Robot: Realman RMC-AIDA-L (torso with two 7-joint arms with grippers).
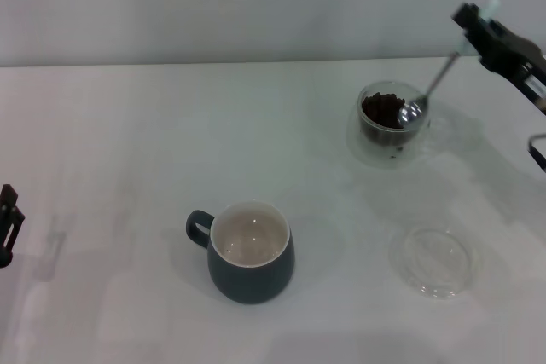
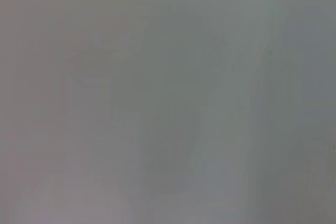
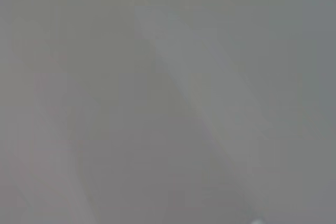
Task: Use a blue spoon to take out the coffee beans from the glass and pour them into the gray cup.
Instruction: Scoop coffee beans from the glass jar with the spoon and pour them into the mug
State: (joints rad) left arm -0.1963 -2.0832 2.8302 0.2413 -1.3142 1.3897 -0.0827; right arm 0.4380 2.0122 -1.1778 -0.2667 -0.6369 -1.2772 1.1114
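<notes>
The blue spoon (image 1: 432, 84) was in my right gripper (image 1: 474, 25), pinched by the top of its pale handle at the far right, shaft slanting down so the metal bowl sat at the rim of the glass (image 1: 391, 123), right against the coffee beans (image 1: 381, 110). I read this as the scooping step: the bowl looked empty, nothing lifted yet. The gray cup (image 1: 250, 251) waited near centre, well apart from the glass and showing a bare off-white inside. A clear saucer (image 1: 432, 259) lay near right. My left gripper (image 1: 7, 226) sat parked at the left edge; its fingers I couldn't judge. Next I'd need to dig under the beans, level the spoon, then carry it left and nearer.
</notes>
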